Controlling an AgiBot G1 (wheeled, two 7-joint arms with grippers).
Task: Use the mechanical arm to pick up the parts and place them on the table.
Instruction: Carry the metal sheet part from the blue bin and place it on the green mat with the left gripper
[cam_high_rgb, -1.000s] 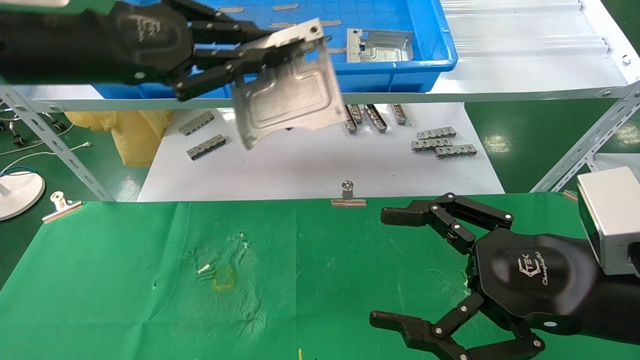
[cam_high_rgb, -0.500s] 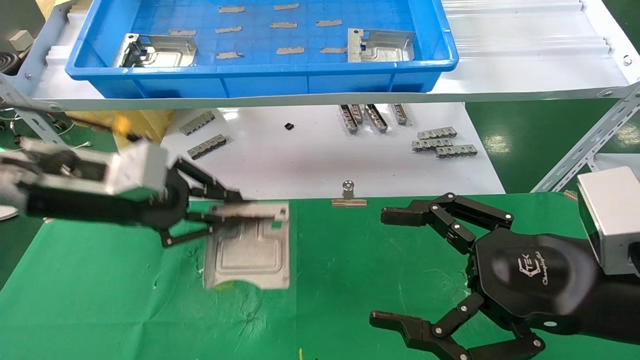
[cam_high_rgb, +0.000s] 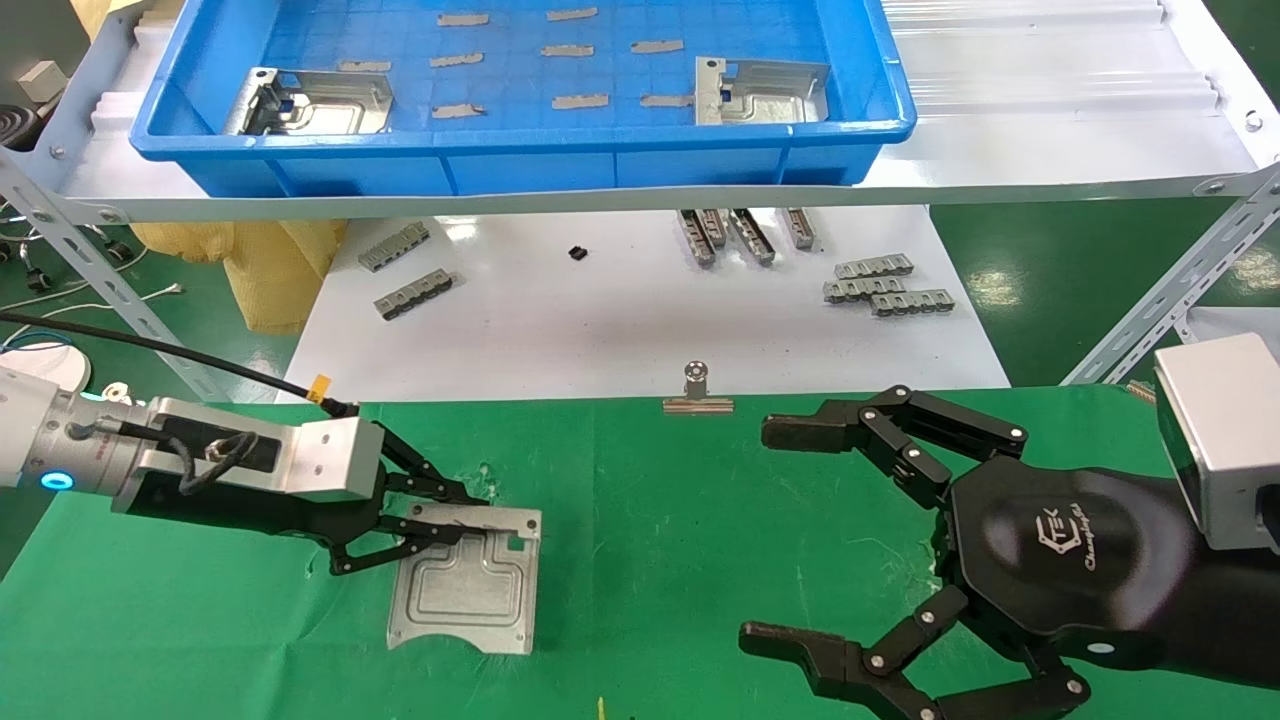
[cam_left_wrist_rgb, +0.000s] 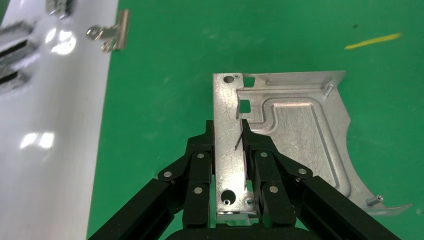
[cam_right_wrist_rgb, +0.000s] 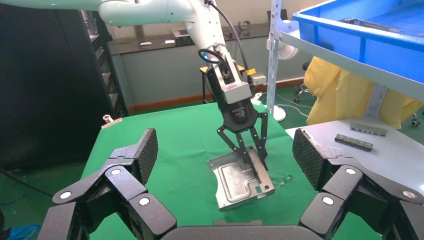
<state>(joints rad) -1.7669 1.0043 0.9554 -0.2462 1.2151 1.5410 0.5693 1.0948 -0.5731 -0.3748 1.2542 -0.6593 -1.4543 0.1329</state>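
One silver part (cam_high_rgb: 465, 590) is held just above the green table (cam_high_rgb: 680, 520), left of centre, about flat. My left gripper (cam_high_rgb: 455, 520) is shut on its bent perforated flange. In the left wrist view the black fingers (cam_left_wrist_rgb: 200, 165) pinch that flange strip on both sides, my left gripper (cam_left_wrist_rgb: 228, 131) reaching over the part (cam_left_wrist_rgb: 295, 135). The right wrist view shows the same part (cam_right_wrist_rgb: 240, 182) under the left gripper (cam_right_wrist_rgb: 252, 160). Two more parts (cam_high_rgb: 310, 100) (cam_high_rgb: 760, 92) rest in the blue tray (cam_high_rgb: 520, 160). My right gripper (cam_high_rgb: 770, 535) hovers open over the table's right side, holding nothing.
Behind the green cloth lies a white board (cam_high_rgb: 620, 320) with grey ridged bars (cam_high_rgb: 885, 285). A binder clip (cam_high_rgb: 697, 390) holds the cloth's far edge. The tray's shelf stands on slanted metal struts (cam_high_rgb: 1160, 300). Small grey strips lie in the tray.
My left gripper brought the part down from in front of the tray to the green table, then a little lower and to the left. The right arm has not moved.
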